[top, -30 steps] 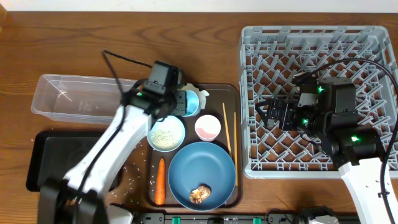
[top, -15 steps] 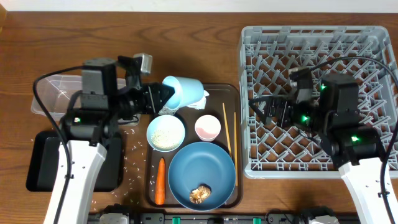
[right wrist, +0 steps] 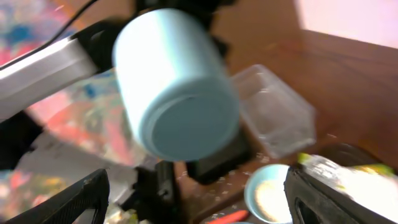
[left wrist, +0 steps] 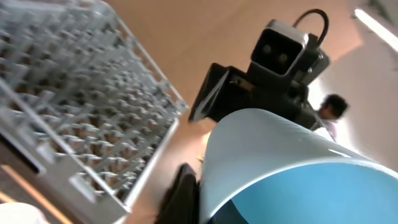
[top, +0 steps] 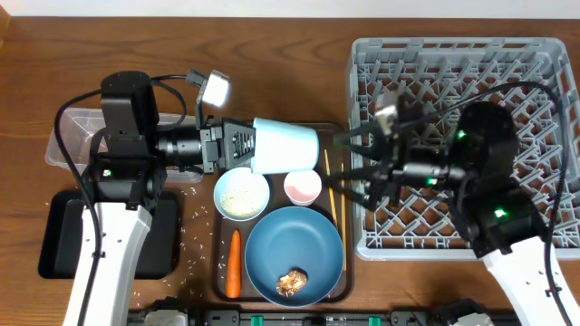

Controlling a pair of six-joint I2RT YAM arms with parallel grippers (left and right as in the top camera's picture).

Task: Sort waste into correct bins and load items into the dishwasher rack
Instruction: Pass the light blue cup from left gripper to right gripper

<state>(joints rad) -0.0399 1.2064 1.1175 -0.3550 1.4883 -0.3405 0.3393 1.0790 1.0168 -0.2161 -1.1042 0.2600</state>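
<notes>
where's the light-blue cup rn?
Overhead: the light-blue cup is held sideways by the left gripper above the brown tray's far edge, just beyond the white bowl, with the open right gripper to its right.

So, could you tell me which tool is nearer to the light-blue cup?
Left: the left tool grips the light-blue cup; the right tool is open, apart, facing its base.

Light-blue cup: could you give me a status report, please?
Left gripper shut on light-blue cup, held sideways above tray. Right gripper open, facing its base, not touching. Nothing between them.
</notes>
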